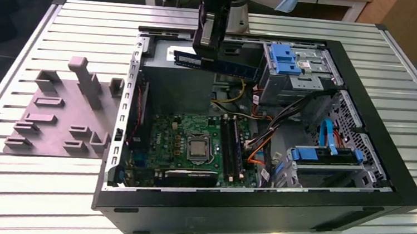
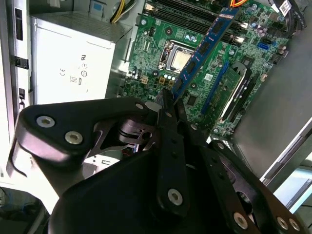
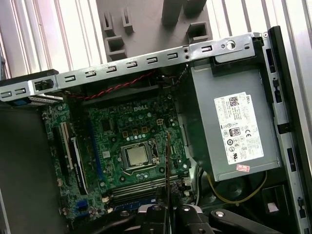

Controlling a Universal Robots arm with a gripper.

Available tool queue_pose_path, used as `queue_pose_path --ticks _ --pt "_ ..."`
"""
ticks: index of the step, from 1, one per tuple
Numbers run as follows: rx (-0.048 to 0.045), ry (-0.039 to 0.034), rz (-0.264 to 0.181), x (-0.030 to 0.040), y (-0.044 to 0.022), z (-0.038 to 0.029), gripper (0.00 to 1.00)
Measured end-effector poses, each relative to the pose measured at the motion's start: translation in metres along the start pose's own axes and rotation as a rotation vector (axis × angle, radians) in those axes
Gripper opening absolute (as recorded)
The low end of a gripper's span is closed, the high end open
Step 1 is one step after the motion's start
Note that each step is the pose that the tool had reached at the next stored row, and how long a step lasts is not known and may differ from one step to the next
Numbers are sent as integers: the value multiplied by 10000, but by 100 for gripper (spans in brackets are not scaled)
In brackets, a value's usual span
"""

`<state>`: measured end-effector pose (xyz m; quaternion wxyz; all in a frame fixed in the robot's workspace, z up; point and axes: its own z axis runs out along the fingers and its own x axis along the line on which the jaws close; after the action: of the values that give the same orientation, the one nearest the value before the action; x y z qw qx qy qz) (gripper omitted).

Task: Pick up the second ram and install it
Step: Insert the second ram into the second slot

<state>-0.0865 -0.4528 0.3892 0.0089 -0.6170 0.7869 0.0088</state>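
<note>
The second ram (image 1: pixel 231 68) is a long dark blue-green stick with black chips. It hangs level over the back of the open computer case, above the power supply, with my gripper (image 1: pixel 205 55) shut on it near its middle. In the second wrist view the ram (image 2: pixel 200 51) sticks out from my gripper (image 2: pixel 169 109) over the green motherboard (image 2: pixel 156 53). In the first wrist view the ram (image 3: pixel 168 161) is edge-on, a thin line rising from my gripper (image 3: pixel 168 210) beside the silver processor (image 3: pixel 136 155). The black memory slots (image 1: pixel 230 146) lie to the exterior view's right of the processor.
The black tower case (image 1: pixel 382 181) lies on its side on a slatted metal table (image 1: pixel 31 192). The grey fixture plate (image 1: pixel 52 121) stands to the exterior view's left. Inside are the power supply (image 3: pixel 234 126), blue-tabbed drive cages (image 1: pixel 288 59) and orange and black cables (image 1: pixel 267 135).
</note>
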Motion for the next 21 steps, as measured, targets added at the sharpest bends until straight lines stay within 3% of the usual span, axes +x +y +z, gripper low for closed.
queue_pose_path --ticks 21 --pt "20 -3 801 0 0 9 14"
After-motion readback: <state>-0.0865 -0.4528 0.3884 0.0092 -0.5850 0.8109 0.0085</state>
